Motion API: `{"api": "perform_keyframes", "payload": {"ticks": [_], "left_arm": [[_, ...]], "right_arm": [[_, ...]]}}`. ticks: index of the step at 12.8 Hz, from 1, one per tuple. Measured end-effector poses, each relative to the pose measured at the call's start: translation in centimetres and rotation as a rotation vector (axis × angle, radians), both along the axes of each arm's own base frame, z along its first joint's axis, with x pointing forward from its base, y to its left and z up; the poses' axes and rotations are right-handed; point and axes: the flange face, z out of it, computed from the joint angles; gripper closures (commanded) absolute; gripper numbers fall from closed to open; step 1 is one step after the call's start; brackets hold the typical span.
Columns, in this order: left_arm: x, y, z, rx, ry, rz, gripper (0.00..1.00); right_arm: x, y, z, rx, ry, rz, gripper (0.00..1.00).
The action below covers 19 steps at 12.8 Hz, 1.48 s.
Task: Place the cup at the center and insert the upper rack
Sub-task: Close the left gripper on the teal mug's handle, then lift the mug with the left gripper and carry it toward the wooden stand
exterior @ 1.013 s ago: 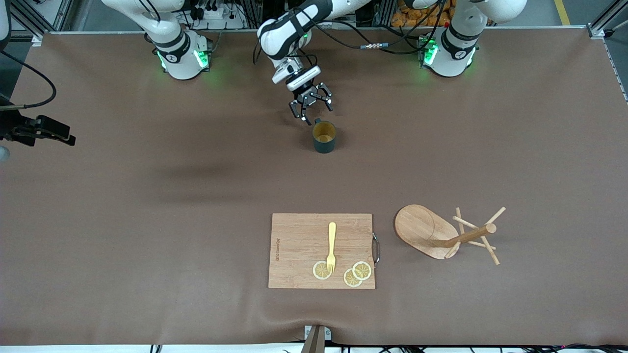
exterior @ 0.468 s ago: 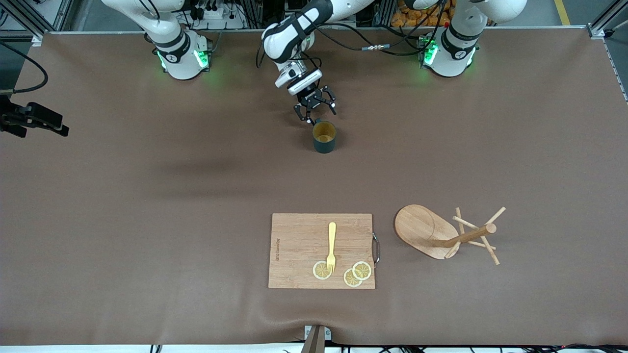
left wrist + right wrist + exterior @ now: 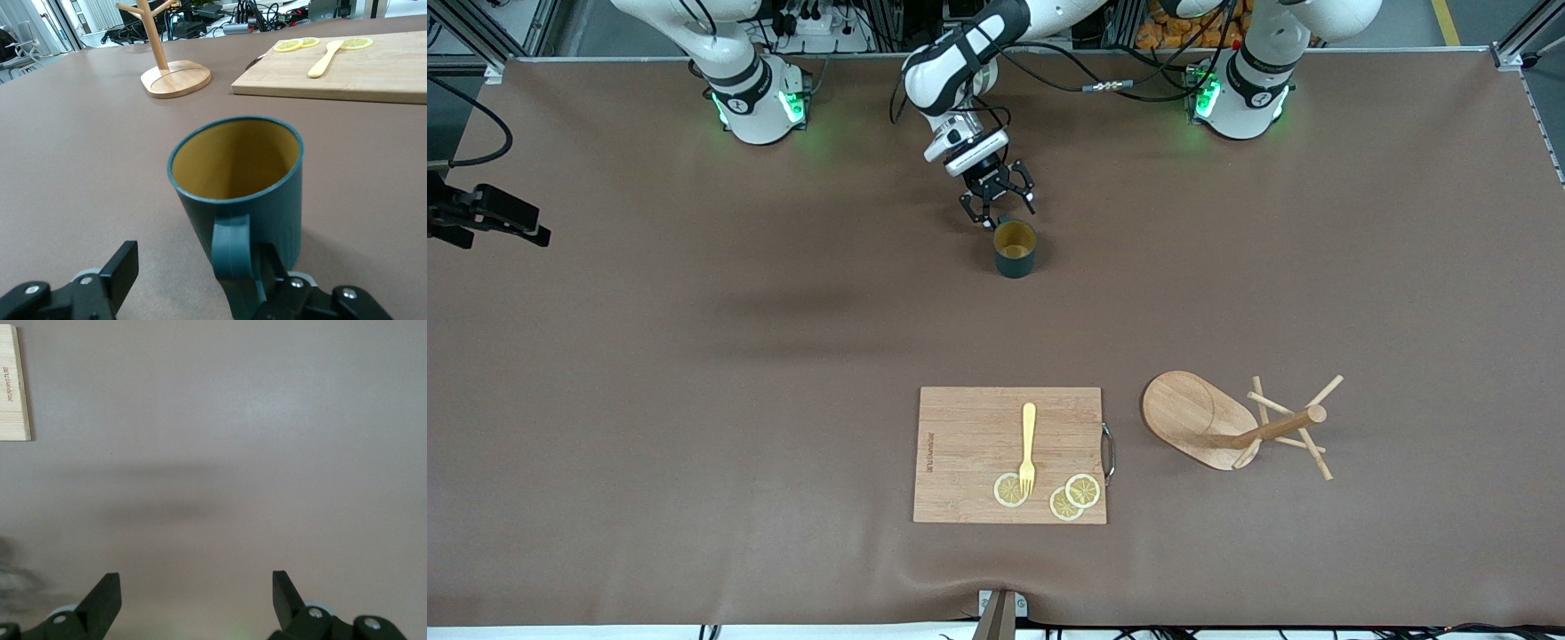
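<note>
The dark teal cup (image 3: pixel 1015 249) stands upright on the brown table, its handle toward the robots' bases. In the left wrist view the cup (image 3: pixel 240 180) shows its tan inside. My left gripper (image 3: pixel 997 206) is low at the handle and open. In the left wrist view the left gripper (image 3: pixel 199 260) has one finger (image 3: pixel 270 257) against the handle and the other finger apart from it. The wooden mug tree (image 3: pixel 1200 418) stands near the front camera toward the left arm's end, and it also shows in the left wrist view (image 3: pixel 167 67). My right gripper (image 3: pixel 197 587) is open and empty over bare table.
A wooden cutting board (image 3: pixel 1009 453) lies beside the mug tree, nearer the front camera than the cup. On it are a yellow fork (image 3: pixel 1028 444) and lemon slices (image 3: pixel 1074 496). One end of the board (image 3: pixel 13 383) shows in the right wrist view.
My left gripper has stayed low beside the cup's handle. The cup has not moved. The dark part of the right arm at the picture's edge has drawn farther out.
</note>
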Motion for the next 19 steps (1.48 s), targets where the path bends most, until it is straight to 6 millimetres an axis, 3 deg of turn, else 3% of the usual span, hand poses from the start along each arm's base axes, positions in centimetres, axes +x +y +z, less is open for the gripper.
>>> {"api": "perform_keyframes", "payload": {"ticks": [3,10,16,19], "left_arm": [[0.2,-0.2,0.1,-0.007,-0.001,-0.001,0.29],[1.3,-0.7,0.1,-0.031,0.0,0.005,1.0],[1.4,-0.9,0.3,-0.037,-0.001,0.006,1.0],[1.9,-1.9,1.3,-0.068,-0.008,0.014,1.0]], "right_arm": [[0.0,0.0,0.0,0.0,0.002,0.0,0.0],[0.0,0.0,-0.1,0.0,0.004,0.0,0.0],[0.0,-0.3,-0.1,-0.028,0.006,0.0,0.0],[0.0,-0.3,0.0,-0.063,0.009,0.008,0.0]]}}
